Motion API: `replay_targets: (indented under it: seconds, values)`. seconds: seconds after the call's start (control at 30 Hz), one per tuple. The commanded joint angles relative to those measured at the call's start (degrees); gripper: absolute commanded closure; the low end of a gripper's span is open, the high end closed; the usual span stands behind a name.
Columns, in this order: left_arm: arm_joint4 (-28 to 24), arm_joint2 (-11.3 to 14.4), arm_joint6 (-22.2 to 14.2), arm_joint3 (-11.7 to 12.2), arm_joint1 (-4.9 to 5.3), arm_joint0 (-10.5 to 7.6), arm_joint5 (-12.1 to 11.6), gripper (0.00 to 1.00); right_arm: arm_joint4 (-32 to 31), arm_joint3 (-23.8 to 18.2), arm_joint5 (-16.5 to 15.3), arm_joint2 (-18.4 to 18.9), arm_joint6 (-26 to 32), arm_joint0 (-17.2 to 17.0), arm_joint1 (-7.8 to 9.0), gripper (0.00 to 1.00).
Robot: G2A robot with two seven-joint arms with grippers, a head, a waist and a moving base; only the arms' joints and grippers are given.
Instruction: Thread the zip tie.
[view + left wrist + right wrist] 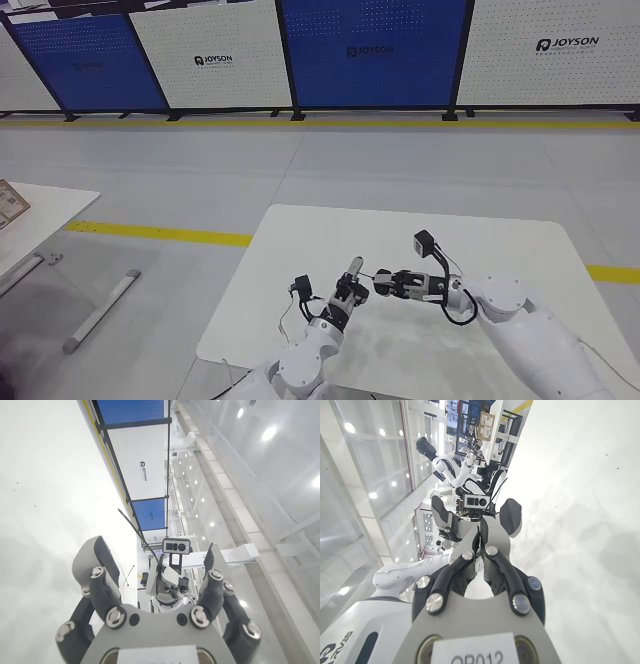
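Note:
A black zip tie (140,536) is pinched in my right gripper (480,526), which is shut on it; its thin tail (498,491) sticks out past the fingertips. My left gripper (155,547) is open and faces the right gripper (160,576) head-on, a short gap away. In the right wrist view the left gripper's two fingers (511,516) stand spread on either side of the tie's tail. In the top view both grippers, left (352,276) and right (386,284), meet above the middle of the white table (420,230).
Two spare black zip ties (127,575) lie crossed on the table beyond the grippers. A second white table (40,215) stands at the left across a floor gap. Blue and white panels (370,50) line the back.

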Motion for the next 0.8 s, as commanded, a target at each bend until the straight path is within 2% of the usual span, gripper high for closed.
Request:
replay_targets:
  seconds: [0.0, 0.17, 0.53, 0.7, 0.73, 0.77]
  values:
    - [-0.86, -1.02, -3.59, 0.38, 0.21, 0.05, -0.37, 0.0, -0.11, -0.42, 0.42, 0.65, 0.95, -0.35, 0.2, 1.0]
    - [-0.1, -3.0, -7.55, 1.62, 0.61, 0.58, -1.55, 0.0, 0.8, -0.2, 1.26, 2.04, 4.58, -0.67, 0.52, 1.0]
    - [-0.19, -3.27, -8.15, 1.75, 0.59, 0.63, -1.47, 0.0, 0.64, -0.11, 1.84, 2.56, 4.72, -0.74, 0.6, 1.0]
    - [-0.13, -3.71, -9.46, 1.68, 0.51, 1.2, -3.46, 0.0, 0.64, -0.11, 1.84, 2.56, 4.72, -0.74, 0.6, 1.0]
    - [-0.07, -3.88, -9.71, 1.76, 0.52, 1.33, -3.75, 0.32, 0.64, -0.11, 1.84, 2.56, 4.72, -0.74, 0.6, 1.0]
    - [0.05, -4.05, -9.99, 1.84, 0.54, 1.5, -3.67, 0.51, 0.64, -0.11, 1.84, 2.56, 4.72, -0.74, 0.6, 1.0]
